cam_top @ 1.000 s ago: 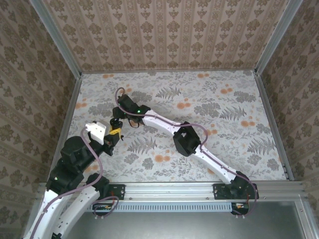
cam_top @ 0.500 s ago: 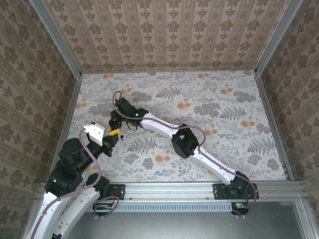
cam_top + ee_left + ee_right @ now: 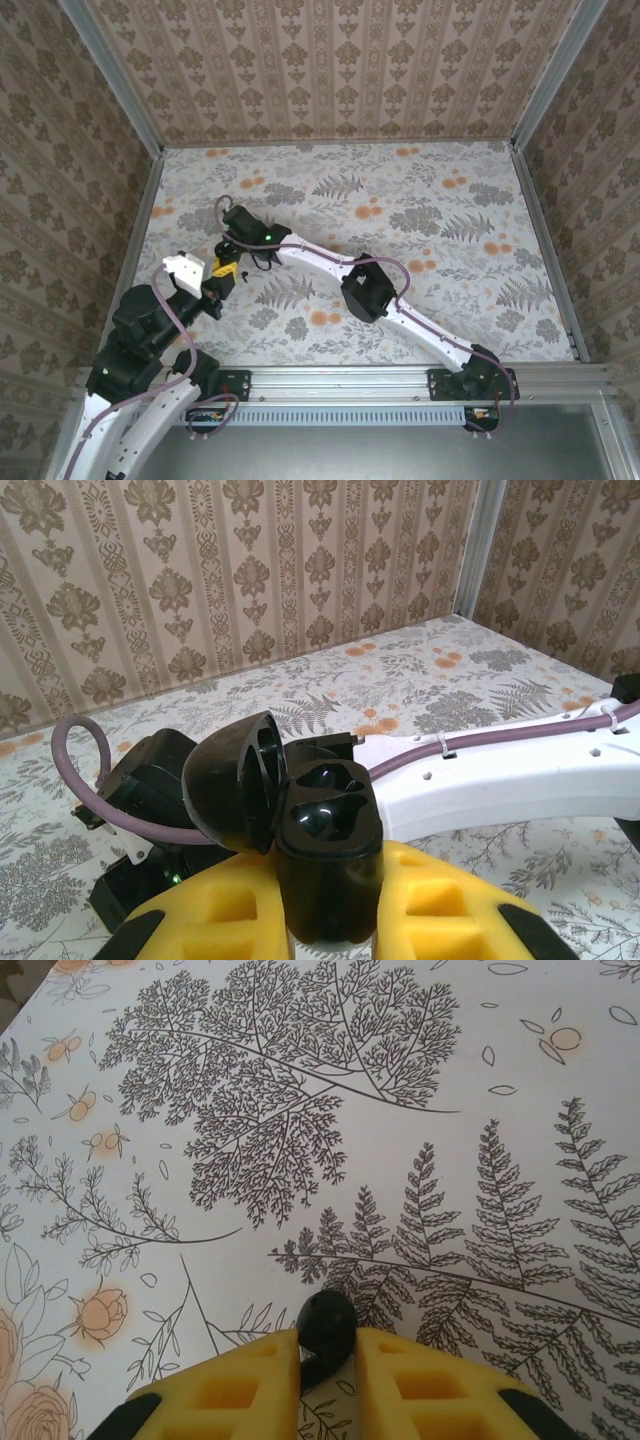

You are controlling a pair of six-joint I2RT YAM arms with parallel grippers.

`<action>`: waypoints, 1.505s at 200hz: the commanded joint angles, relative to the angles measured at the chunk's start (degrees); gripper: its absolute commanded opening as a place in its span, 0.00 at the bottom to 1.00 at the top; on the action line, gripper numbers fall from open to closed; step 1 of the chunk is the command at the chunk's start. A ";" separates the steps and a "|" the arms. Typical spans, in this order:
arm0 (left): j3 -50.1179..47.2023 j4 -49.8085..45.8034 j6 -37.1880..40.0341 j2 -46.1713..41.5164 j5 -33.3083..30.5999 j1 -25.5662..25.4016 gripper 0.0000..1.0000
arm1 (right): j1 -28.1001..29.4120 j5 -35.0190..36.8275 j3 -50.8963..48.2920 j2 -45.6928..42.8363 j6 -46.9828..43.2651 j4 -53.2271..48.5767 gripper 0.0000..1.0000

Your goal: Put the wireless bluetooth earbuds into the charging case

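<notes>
The charging case (image 3: 325, 850) is black and glossy here. Its domed lid (image 3: 235, 795) is swung open to the left, and both sockets look empty. My left gripper (image 3: 330, 905) is shut on the case body, which stands upright between the yellow fingers (image 3: 200, 920). In the right wrist view a small black earbud (image 3: 327, 1322) sits between the yellow fingers (image 3: 250, 1380), low over the fern-print table. My right gripper (image 3: 328, 1352) is closing on it. From above, the right gripper (image 3: 232, 248) hangs just behind the left gripper (image 3: 226, 272) at the table's left.
The right arm's white link (image 3: 510, 780) and its purple cable (image 3: 540, 730) cross close behind the case. Patterned walls (image 3: 340, 70) and metal rails enclose the floral table (image 3: 450, 220). The left wall stands close to both grippers.
The right gripper's jaws are closing onto the earbud, and that arm has slid left and nearer. The left arm, still holding the case, has barely moved.
</notes>
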 commanded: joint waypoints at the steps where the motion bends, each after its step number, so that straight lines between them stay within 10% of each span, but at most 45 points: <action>1: -0.17 -1.02 -1.20 -0.89 0.17 0.43 0.00 | 1.48 -0.16 -2.28 -0.71 -0.91 -10.26 0.17; 207: -1.08 -1.07 -2.33 -1.26 0.42 0.44 0.00 | -1.56 -12.25 -60.39 -41.86 -1.59 -8.38 0.08; 301: -4.38 3.75 -5.61 0.52 2.98 0.44 0.00 | -5.37 -13.14 -83.64 -63.35 5.02 0.38 0.27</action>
